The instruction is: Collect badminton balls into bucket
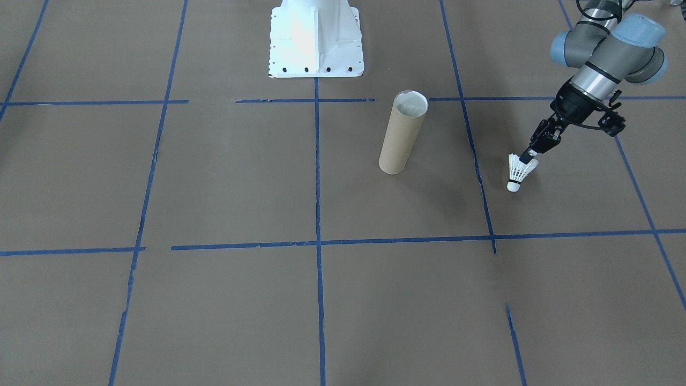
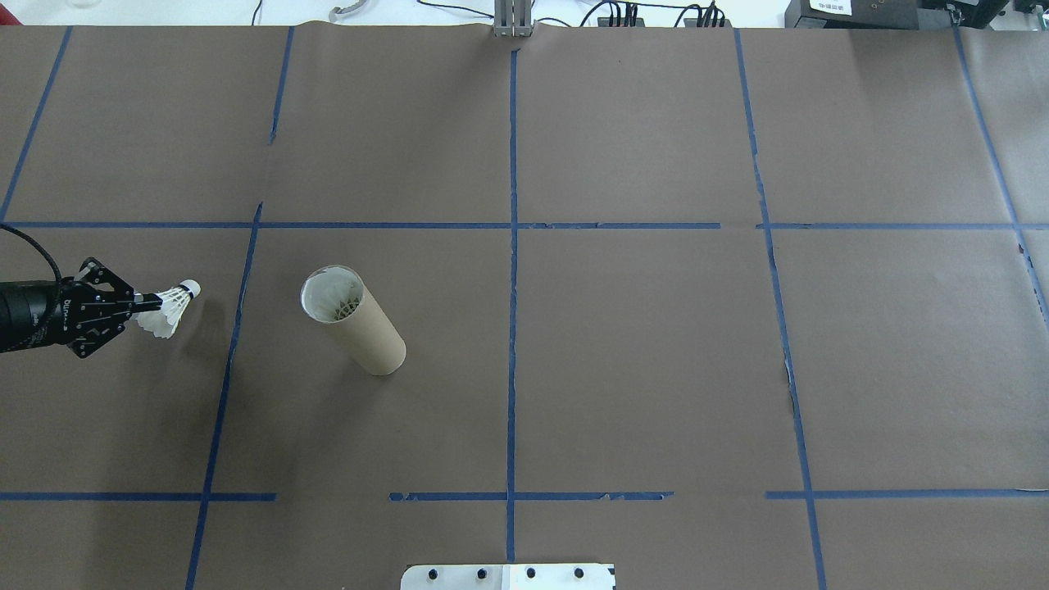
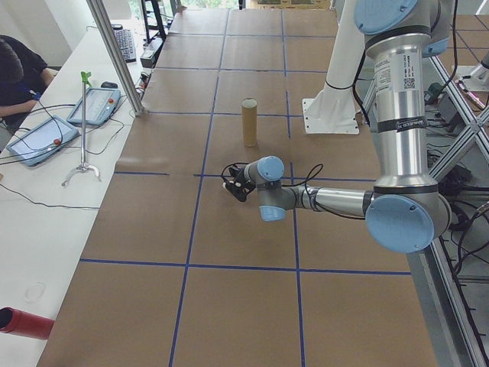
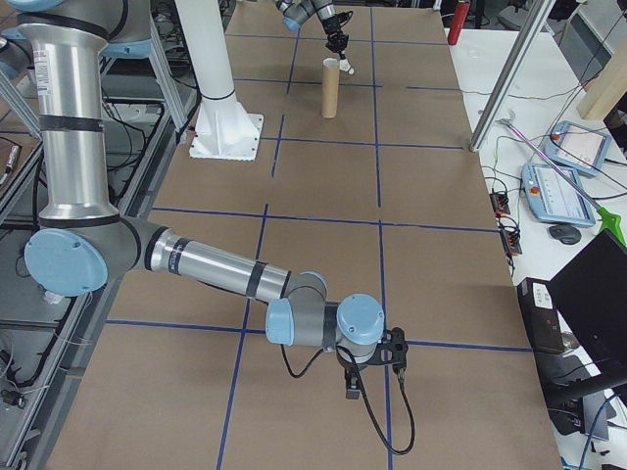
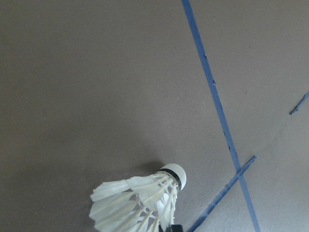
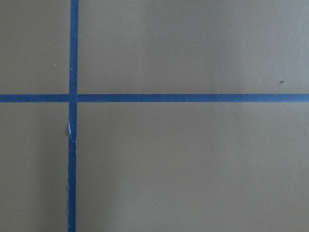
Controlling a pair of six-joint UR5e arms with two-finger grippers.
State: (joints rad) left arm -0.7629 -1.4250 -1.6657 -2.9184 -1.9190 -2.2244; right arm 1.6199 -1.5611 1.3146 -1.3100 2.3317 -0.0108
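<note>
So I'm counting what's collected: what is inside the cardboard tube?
In the overhead view, white feathers of at least one shuttlecock show inside the bucket. Its wall hides the depth, so no count. Another shuttlecock is in the left gripper.

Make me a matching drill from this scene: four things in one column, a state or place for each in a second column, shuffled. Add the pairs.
Things:
1. shuttlecock
2. cardboard tube
3. left gripper
4. white robot base

States:
A. standing upright, open end up
B. shut on feathers
C. held above the table, cork end down
D. bolted down at the table edge

Pairs: 1-C, 2-A, 3-B, 4-D
</note>
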